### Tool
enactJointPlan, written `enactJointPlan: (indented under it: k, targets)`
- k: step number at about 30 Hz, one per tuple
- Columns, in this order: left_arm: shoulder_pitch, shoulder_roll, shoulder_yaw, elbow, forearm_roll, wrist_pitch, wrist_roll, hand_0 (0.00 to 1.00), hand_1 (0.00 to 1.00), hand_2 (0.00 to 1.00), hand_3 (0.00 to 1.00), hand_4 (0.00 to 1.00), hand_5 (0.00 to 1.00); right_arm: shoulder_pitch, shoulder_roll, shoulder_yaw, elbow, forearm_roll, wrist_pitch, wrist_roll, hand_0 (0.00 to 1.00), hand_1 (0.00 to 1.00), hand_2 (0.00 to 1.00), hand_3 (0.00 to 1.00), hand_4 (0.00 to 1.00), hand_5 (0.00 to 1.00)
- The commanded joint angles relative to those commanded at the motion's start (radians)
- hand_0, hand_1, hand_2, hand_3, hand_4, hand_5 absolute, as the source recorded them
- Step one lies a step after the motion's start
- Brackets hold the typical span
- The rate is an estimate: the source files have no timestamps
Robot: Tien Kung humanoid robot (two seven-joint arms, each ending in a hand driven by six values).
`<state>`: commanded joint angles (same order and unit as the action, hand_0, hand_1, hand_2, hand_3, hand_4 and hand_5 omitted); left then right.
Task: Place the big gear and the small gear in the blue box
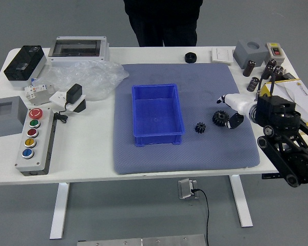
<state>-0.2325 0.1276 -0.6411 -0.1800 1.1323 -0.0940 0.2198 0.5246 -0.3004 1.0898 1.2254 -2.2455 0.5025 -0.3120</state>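
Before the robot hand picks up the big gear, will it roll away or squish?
The big gear looks stiff, with crisp teeth, so probably won't squish. It lies flat on the mat, so sliding seems likelier than rolling. Those teeth might help the robot hand grip.

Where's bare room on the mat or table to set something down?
Mat: near strip, below blue box and small gear; far patch right of the box, beyond both gears. White table: between button panel and mat. Crowded: around big gear, right hand close by; far-right corner, black cylinders.
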Motion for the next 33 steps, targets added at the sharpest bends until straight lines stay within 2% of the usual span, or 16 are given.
enactJointPlan:
  k: [11,33]
  targets:
    - [-0.002,-0.004,0.004,0.000,-0.005,0.000,-0.001,0.779,0.746,0.736,0.677,0.563,0.243,0.016,0.026,-0.021,-0.039,-0.009,-0.002,-0.002,0.908,0.828,0.864,0.869,0.687,0.039]
    - [0.001,-0.008,0.008,0.000,-0.002,-0.002,0.000,0.779,0.746,0.736,0.678,0.565,0.244,0.015,0.043,-0.032,-0.090,-0.023,-0.031,0.009,0.898,0.813,0.847,0.845,0.697,0.060]
